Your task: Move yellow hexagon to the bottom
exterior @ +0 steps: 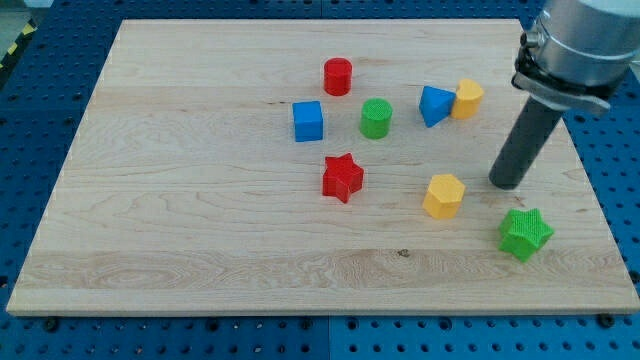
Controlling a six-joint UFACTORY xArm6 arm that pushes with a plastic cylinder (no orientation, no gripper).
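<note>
**Tip beside the yellow hexagon, push toward the bottom edge not yet lined up**

Blue pegboard surrounds the pale wooden worktop (180, 250), which carries 8 small blocks. No fingers exist on this rig, so there is nothing to call wide, narrow or holding; the arm ends in a dark rod, and my tip (507, 185) rests on the wood at the view's right.

Going outward from my tip: the nearest block is a yellow hexagon (444, 195), just to the view's left and slightly lower, apart from the rod. Below my tip, toward the view's bottom right, sits the green star (525, 232). Up and to the left lies a second yellow block (467, 99), this one heart-shaped, touching the blue triangle (434, 105). Farther left are the green cylinder (376, 118), the red cylinder (338, 76), the blue cube (308, 120) and the red star (343, 177).

With 2 yellow blocks, I judge the nearer, lower one to be the target, as only that one is a hexagon. To push it well, my tip should first travel round to the block's upper side without grazing it, then press through its centre straight toward the view's bottom. An off-centre contact would probably spin the hexagon or let it slip sideways. A path straight down looks free of other blocks; drifting right would risk knocking the green star, so the line should stay vertical or lean slightly left.
</note>
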